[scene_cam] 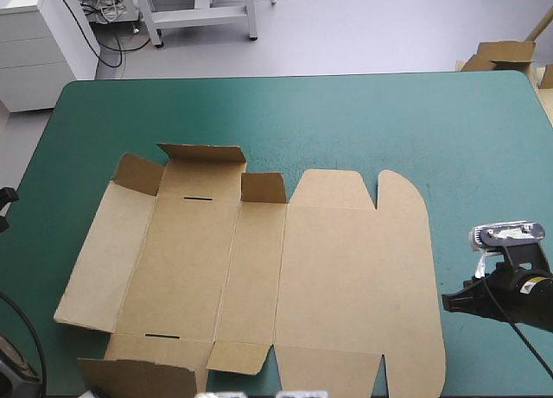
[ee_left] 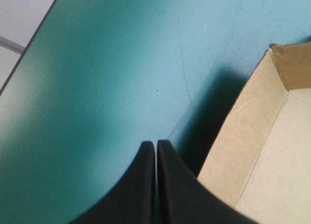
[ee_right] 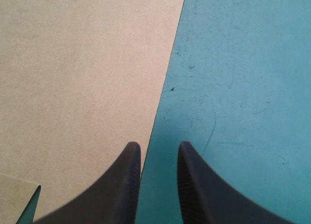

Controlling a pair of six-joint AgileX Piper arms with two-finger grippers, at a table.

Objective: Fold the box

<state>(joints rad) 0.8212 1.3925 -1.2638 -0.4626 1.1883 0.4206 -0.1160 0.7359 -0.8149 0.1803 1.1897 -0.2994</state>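
The brown box (scene_cam: 302, 268) lies spread out on the teal-green cover, its left-hand flaps partly raised and the wide right panel flat. My right gripper (ee_right: 159, 148) hovers at the box's right edge (ee_right: 82, 78), fingers a little apart, with the board's edge running between them and nothing gripped. In the high view the same right gripper (scene_cam: 451, 301) sits just off the box's right side. My left gripper (ee_left: 156, 144) is shut and empty over bare cover, beside the raised left wall of the box (ee_left: 243, 146).
More brown board (scene_cam: 505, 54) sits past the table's far right corner. The table's left edge (ee_left: 29, 46) runs close ahead of the left gripper. Bare teal-green cover (scene_cam: 346, 122) stretches beyond the box to the far edge.
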